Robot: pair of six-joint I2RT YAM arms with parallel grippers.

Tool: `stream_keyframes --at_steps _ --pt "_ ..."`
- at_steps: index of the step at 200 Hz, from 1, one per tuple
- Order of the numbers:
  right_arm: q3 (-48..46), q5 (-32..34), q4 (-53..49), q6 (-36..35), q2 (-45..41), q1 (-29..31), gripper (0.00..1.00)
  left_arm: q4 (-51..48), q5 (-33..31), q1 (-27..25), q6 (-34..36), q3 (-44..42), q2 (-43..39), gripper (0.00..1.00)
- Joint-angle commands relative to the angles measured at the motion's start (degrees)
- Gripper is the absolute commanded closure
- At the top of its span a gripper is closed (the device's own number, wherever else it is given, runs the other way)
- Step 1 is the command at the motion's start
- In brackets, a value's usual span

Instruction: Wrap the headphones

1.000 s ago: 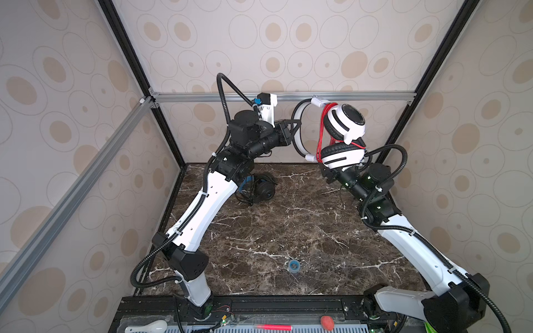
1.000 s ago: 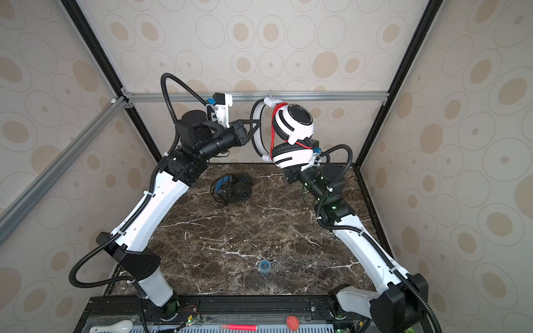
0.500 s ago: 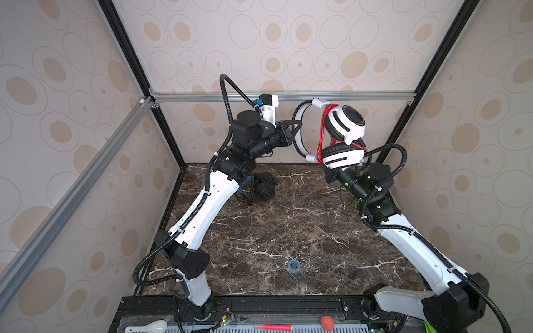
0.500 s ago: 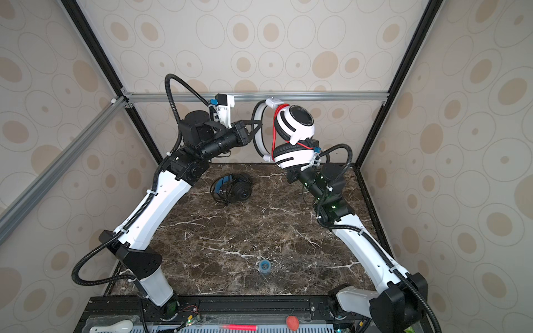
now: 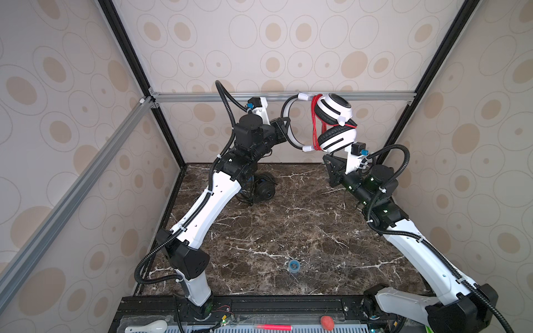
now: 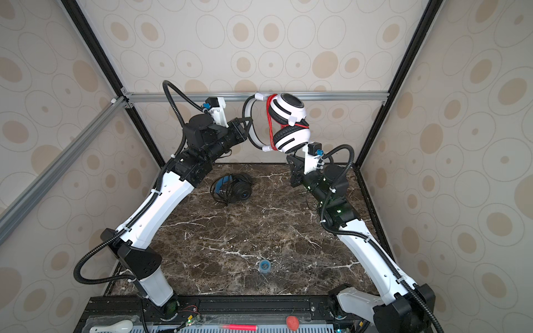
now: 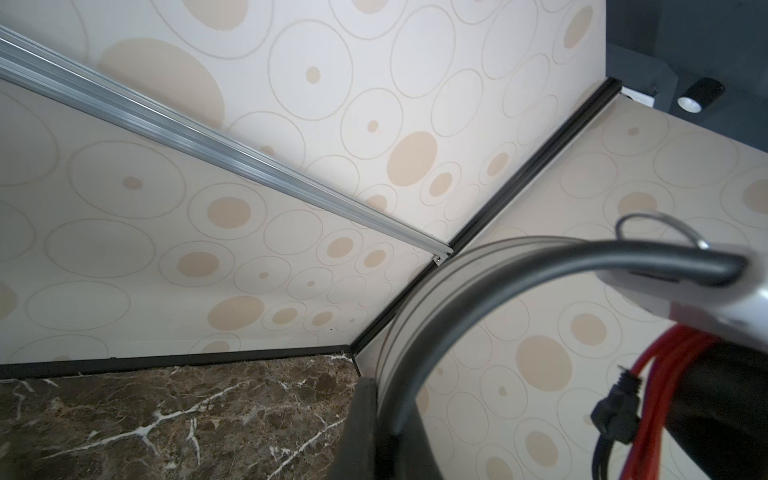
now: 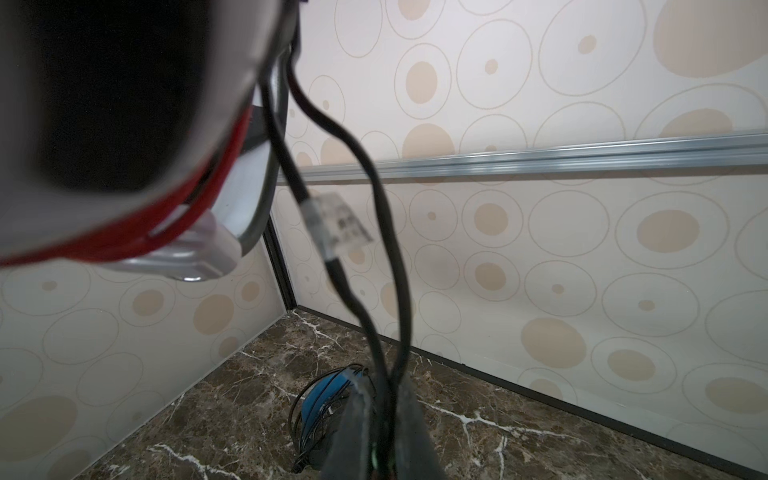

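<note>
The white headphones (image 5: 334,127) (image 6: 290,127) hang in the air near the back rail, with red cord (image 5: 315,124) wound between the earcups. My left gripper (image 5: 287,131) (image 6: 248,127) is shut on their black-padded headband (image 7: 478,282), and the red cord (image 7: 660,395) shows beside it. My right gripper (image 5: 328,164) (image 8: 386,432) sits just below the lower earcup (image 8: 124,124), shut on two black cord strands (image 8: 374,249) that hang from it. The black headphones (image 5: 264,188) (image 6: 233,188) lie on the marble floor with the cord coiled round them and blue showing inside (image 8: 324,399).
A small blue cap (image 5: 293,264) (image 6: 264,265) lies on the marble near the front. An aluminium rail (image 5: 202,96) crosses the back wall right behind the raised headphones. A red marker (image 5: 272,327), a red ball (image 5: 327,321) and a white spoon-shaped thing (image 5: 150,327) rest on the front ledge.
My right gripper has shut on the black cord strands under the white headphones. The left arm holds the headband in almost the same place.
</note>
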Motion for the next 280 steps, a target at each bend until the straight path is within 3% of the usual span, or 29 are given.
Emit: stream_keyframes --at_steps 1,35,70,101,131,188,232,280 --pt "0.7 2.1 -3.7 -0.8 -0.9 0.9 0.98 4.6 -8.4 -1.5 -3.2 4.3 -0.5 1.00" --pt "2.0 8.8 -10.1 -4.9 -0.8 5.7 1.00 1.0 -13.2 -2.8 -1.8 9.2 3.5 1.00" --pt "4.9 13.7 -17.3 -9.2 -0.4 9.9 1.00 -5.6 -18.0 -4.3 4.2 14.7 8.0 1.00" --pt "10.5 16.7 -26.2 -10.5 0.7 11.9 1.00 -9.2 -25.2 -6.2 12.6 13.0 8.3 1.00" --pt "15.6 17.6 -33.7 -10.6 1.9 13.8 1.00 -6.5 -29.7 -8.1 19.2 4.2 5.1 1.00" --pt "40.7 18.0 -63.0 -15.4 13.4 13.9 1.00 -13.9 -24.4 -8.4 29.3 1.0 4.6 1.00" --pt "58.8 15.4 -82.2 -24.7 23.7 13.8 1.00 -13.1 -23.2 -8.4 35.0 -9.2 -0.4 1.00" --pt "59.8 13.9 -83.0 -26.7 26.1 13.9 1.00 -13.3 -18.7 -8.4 40.5 -14.8 -4.2 1.00"
